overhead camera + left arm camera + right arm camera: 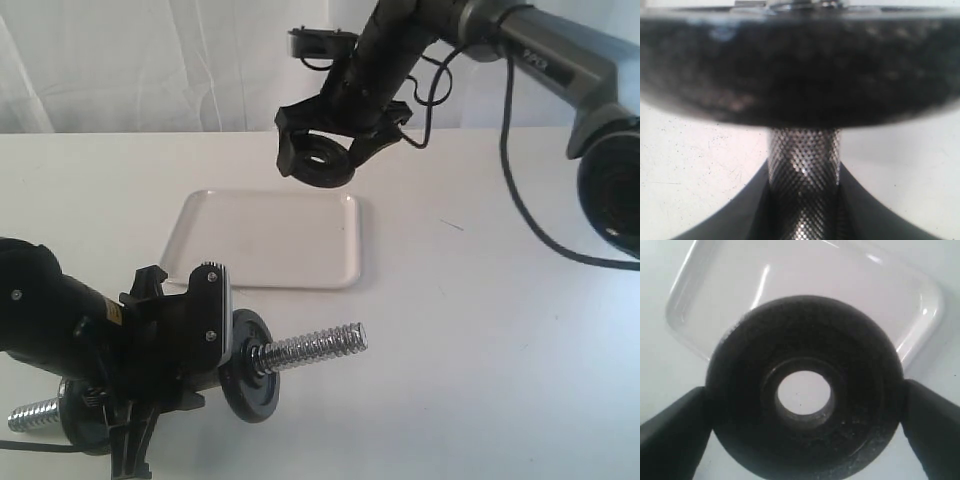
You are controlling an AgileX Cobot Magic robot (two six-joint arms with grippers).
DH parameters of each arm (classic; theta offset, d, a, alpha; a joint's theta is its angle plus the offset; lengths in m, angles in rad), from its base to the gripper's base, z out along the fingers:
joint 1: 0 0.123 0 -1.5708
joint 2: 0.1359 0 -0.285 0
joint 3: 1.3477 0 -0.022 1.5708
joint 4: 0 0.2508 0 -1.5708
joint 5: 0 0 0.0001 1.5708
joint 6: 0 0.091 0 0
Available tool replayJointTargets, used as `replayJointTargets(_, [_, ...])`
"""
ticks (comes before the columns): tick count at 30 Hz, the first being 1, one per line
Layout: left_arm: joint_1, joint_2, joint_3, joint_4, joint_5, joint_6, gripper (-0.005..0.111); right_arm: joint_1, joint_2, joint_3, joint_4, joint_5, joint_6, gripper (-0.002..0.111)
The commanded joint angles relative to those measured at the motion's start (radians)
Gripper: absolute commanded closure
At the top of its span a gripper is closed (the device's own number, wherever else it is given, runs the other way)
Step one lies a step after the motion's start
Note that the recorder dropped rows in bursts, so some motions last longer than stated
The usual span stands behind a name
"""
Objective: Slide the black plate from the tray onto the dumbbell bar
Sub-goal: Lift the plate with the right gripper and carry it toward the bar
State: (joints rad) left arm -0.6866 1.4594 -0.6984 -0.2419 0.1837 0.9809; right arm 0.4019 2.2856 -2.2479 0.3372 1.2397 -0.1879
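Note:
My right gripper [322, 160] is spread wide around the black plate [325, 163], holding it flat in the air above the far edge of the white tray [300, 245]. In the right wrist view the black plate [805, 390] fills the frame between both fingers [675, 430], with its centre hole open over the tray [880, 295]. My left gripper [170, 345] is shut on the dumbbell bar [310, 348], held level near the table's front left. A black disc [250, 365] sits on the bar beside the gripper. In the left wrist view the bar's knurled middle [804, 180] runs up into that disc [800, 70].
Another black disc [85, 420] sits on the bar's other end, with the threaded tip [30, 415] poking out at the front left. A black cable [530, 215] hangs from the right arm over the white table. A white curtain forms the backdrop.

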Motion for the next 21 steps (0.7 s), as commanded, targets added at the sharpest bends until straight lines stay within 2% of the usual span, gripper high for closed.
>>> replayJointTargets(1, [-0.003, -0.052, -0.023, -0.042, -0.058, -0.014, 0.107, -0.025, -0.139, 0.114, 0.132, -0.019, -0.087, 0.108])
replayJointTargets(6, [-0.003, -0.052, -0.023, -0.042, -0.058, -0.014, 0.107, -0.047, -0.283, 0.296, 0.141, -0.019, -0.125, 0.108])
replayJointTargets(12, [-0.003, -0.052, -0.023, -0.042, -0.056, -0.014, 0.107, -0.112, -0.513, 0.592, 0.175, -0.049, -0.168, 0.108])
replayJointTargets(21, [-0.003, -0.052, -0.023, -0.042, -0.056, -0.014, 0.107, -0.172, -0.838, 0.952, 0.344, -0.120, -0.291, 0.108])
